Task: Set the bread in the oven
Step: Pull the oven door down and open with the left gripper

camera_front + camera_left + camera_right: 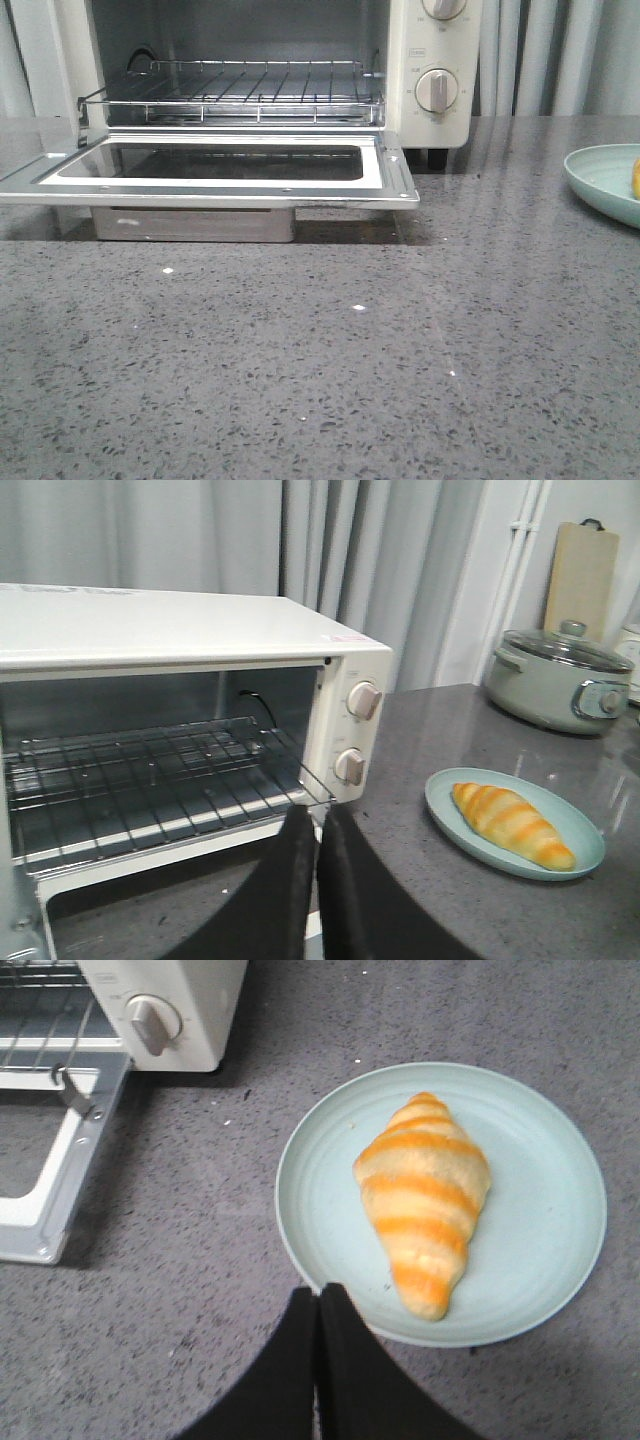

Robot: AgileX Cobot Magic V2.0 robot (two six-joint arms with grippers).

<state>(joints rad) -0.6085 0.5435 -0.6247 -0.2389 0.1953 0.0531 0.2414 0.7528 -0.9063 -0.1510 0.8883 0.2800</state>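
The bread (425,1200), a golden roll with orange bands, lies on a pale blue plate (320,1190); it also shows in the left wrist view (512,822) and as a sliver in the front view (636,178). The cream-white oven (430,60) stands at the back left with its door (215,170) folded down flat and its wire rack (240,90) bare; it also shows in the left wrist view (200,630). My right gripper (319,1292) is shut and empty, hovering over the plate's near rim beside the bread. My left gripper (316,810) is shut and empty, above the open door's corner.
A grey-green lidded pot (560,680) and a cutting board (580,575) stand beyond the plate (515,825). Grey curtains hang behind the oven. The speckled grey counter (320,370) spreads in front. The plate's rim (600,175) sits at the right edge of the front view.
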